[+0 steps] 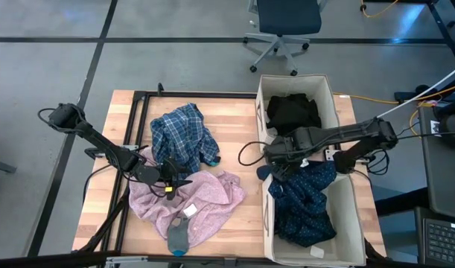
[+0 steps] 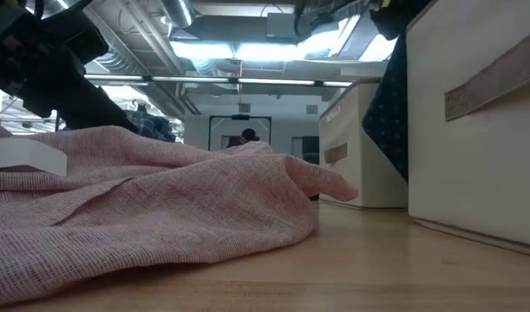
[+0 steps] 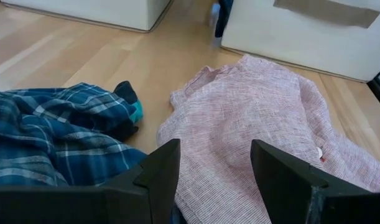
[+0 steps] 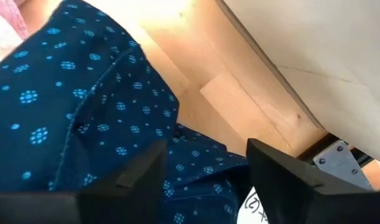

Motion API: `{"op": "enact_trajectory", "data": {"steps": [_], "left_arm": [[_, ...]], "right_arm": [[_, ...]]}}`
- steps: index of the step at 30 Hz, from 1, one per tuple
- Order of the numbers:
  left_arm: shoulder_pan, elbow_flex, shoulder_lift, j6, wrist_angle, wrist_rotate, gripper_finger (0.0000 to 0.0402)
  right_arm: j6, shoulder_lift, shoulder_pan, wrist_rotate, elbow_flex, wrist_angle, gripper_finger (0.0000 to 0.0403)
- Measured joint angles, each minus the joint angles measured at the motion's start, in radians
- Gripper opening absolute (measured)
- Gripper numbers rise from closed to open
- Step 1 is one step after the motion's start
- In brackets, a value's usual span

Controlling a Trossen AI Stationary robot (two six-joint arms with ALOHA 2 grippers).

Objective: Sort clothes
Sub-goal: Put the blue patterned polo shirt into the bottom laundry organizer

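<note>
Here the right gripper (image 1: 274, 158) hangs at the near bin (image 1: 357, 223) rim, jaws parted around the navy dotted garment (image 1: 305, 201), which drapes over the bin wall; whether it truly pinches the cloth I cannot tell. The left gripper (image 1: 171, 181) stands open over the pale pink garment (image 1: 212, 197) on the tabletop (image 1: 238, 119), beside the blue plaid shirt (image 1: 179, 134). Next, probably, the dotted piece needs dropping fully inside the bin.

A wooden table (image 1: 234, 104) filled the centre. Two beige fabric bins (image 1: 328, 97) stood along its 3 o'clock edge, end to end with a gap between them. An office chair (image 1: 283, 26) stood on the grey floor (image 1: 175, 59) at 12 o'clock.
</note>
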Motion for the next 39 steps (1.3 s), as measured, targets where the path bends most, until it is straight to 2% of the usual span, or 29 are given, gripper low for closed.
{"op": "enact_trajectory", "data": {"steps": [3, 8, 10, 14, 19, 24, 28, 31, 35, 39], "left_arm": [[0.000, 0.000, 0.000, 0.000, 0.001, 0.000, 0.0186], [0.000, 0.000, 0.000, -0.003, 0.002, -0.001, 0.0186], [0.000, 0.000, 0.000, -0.036, 0.003, -0.001, 0.0186], [0.000, 0.000, -0.006, -0.054, 0.007, -0.001, 0.0186], [0.000, 0.000, -0.007, -0.079, 0.007, -0.001, 0.0186], [0.000, 0.000, -0.007, -0.095, 0.016, -0.001, 0.0186], [0.000, 0.000, -0.007, -0.077, 0.039, -0.001, 0.0186], [0.000, 0.000, -0.007, -0.060, 0.036, -0.001, 0.0186], [0.002, 0.000, -0.007, -0.040, 0.042, -0.001, 0.0186], [0.009, 0.000, -0.007, -0.031, 0.054, -0.001, 0.0186]], "right_arm": [[-0.003, 0.000, 0.001, -0.001, 0.008, -0.002, 0.0181], [-0.014, -0.006, 0.002, 0.011, 0.072, -0.041, 0.0043], [-0.022, -0.009, 0.009, 0.022, 0.111, -0.061, 0.0012], [0.000, -0.013, 0.045, 0.027, 0.227, -0.077, 0.0024], [0.059, -0.014, 0.157, 0.019, 0.404, -0.077, 0.0004], [0.281, -0.014, 0.331, 0.038, 0.535, -0.075, 0.0011], [0.398, -0.011, 0.467, 0.241, 0.535, -0.076, 0.0004], [0.405, 0.006, 0.518, 0.353, 0.496, -0.078, 0.0006], [0.390, 0.014, 0.497, 0.388, 0.431, -0.078, 0.0039], [0.323, 0.012, 0.435, 0.375, 0.366, -0.077, 0.0109]]}}
